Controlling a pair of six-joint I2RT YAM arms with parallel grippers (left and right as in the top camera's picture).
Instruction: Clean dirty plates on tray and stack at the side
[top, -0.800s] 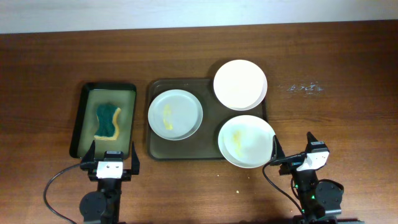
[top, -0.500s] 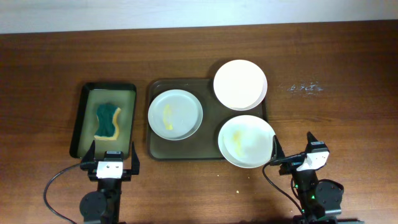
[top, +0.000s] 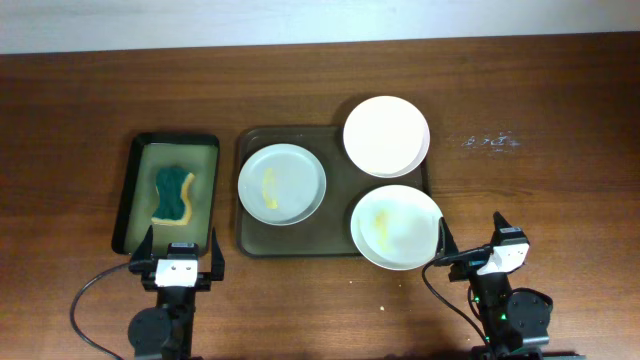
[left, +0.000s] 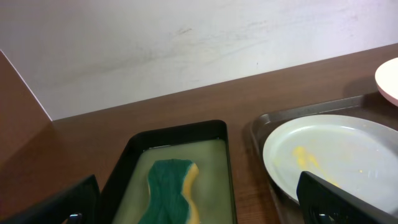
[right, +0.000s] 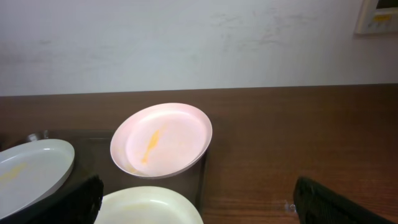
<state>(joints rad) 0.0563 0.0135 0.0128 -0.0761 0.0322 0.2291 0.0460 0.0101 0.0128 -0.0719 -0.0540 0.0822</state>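
Overhead: sponge (top: 173, 195) sits 12 o'clock of the left gripper (top: 178, 251), long axis 12-to-6, far from right gripper (top: 470, 234); both spread apart

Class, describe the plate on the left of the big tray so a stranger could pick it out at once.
Find the large dark olive-grey rectangular tray mid-table. Take the round white plate on its left side, streaked yellow. Only it lies wholly inside the rim; the far-right plate and near-right plate overhang the edges.
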